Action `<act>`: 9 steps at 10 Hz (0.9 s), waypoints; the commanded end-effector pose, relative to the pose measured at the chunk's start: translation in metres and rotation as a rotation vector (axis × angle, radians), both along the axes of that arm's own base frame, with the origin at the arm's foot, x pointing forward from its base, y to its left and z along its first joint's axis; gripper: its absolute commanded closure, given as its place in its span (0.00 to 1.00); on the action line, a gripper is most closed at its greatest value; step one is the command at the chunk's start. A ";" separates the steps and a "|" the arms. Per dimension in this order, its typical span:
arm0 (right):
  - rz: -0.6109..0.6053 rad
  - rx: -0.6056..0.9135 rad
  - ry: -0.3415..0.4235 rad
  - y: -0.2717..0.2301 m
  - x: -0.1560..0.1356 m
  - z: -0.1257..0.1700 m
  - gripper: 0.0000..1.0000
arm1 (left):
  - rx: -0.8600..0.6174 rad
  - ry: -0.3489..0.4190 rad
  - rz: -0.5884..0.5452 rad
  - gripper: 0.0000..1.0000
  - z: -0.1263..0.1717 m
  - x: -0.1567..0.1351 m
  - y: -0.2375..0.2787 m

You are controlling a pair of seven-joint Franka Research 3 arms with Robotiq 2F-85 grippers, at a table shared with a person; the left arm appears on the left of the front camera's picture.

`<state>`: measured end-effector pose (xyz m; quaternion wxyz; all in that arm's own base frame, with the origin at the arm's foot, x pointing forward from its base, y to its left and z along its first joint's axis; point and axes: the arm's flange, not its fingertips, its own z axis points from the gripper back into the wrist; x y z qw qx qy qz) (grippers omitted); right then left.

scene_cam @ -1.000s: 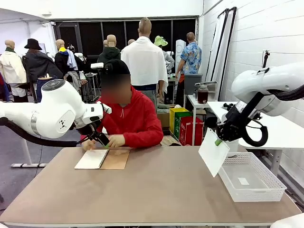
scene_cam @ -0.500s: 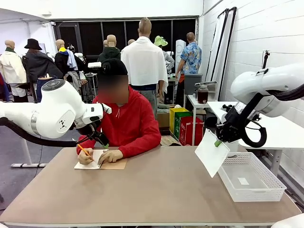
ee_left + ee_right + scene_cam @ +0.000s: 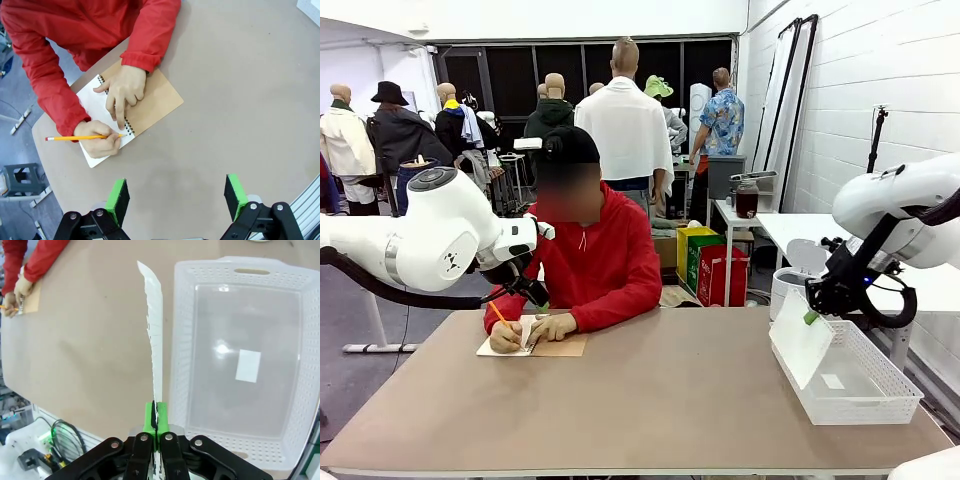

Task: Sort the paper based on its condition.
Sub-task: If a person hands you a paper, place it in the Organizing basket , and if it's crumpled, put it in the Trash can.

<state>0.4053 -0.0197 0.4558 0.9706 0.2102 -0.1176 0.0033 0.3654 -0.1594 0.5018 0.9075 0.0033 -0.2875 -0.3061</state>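
Note:
My right gripper (image 3: 811,316) is shut on a flat white sheet of paper (image 3: 800,340), which hangs at the near-left rim of the white mesh basket (image 3: 880,400). From the right wrist the sheet (image 3: 154,340) stands edge-on, its torn perforated edge up, pinched between the green pads (image 3: 155,421) beside the basket (image 3: 187,330). My left gripper (image 3: 175,196) stands open above the bare tabletop, apart from the person's hands. The person writes with a yellow pencil (image 3: 80,137) on a white page of the spiral notebook (image 3: 150,102).
A small white tag (image 3: 248,365) lies on the basket's floor. The person in a red hoodie (image 3: 605,260) leans over the far-left table edge. The brown table (image 3: 660,400) stretches between the notebook and the basket. My left arm (image 3: 430,245) hovers at the left.
My right gripper has carried the sheet rightward and down, from beside the basket to its near-left rim. The person leaned in and went on writing in the notebook.

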 end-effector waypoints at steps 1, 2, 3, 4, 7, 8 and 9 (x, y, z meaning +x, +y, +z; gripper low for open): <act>0.021 -0.014 -0.012 -0.016 0.008 -0.007 1.00 | -0.001 -0.003 -0.007 0.00 -0.001 0.001 0.001; 0.022 -0.010 -0.004 -0.025 0.011 -0.010 1.00 | -0.001 -0.003 -0.007 0.00 -0.001 0.001 0.001; 0.021 -0.017 0.003 -0.033 0.014 -0.012 1.00 | -0.001 -0.003 -0.007 0.00 -0.001 0.001 0.001; 0.023 -0.021 0.005 -0.039 0.018 -0.013 1.00 | -0.001 -0.003 -0.007 0.00 -0.001 0.001 0.001; 0.006 -0.055 0.019 -0.053 0.030 -0.025 1.00 | -0.001 -0.003 -0.007 0.00 -0.001 0.001 0.001; -0.006 -0.060 0.028 -0.056 0.034 -0.031 1.00 | -0.001 -0.003 -0.007 0.00 -0.001 0.001 0.001; -0.021 -0.041 0.035 -0.057 0.036 -0.038 1.00 | -0.001 -0.003 -0.007 0.00 -0.001 0.001 0.001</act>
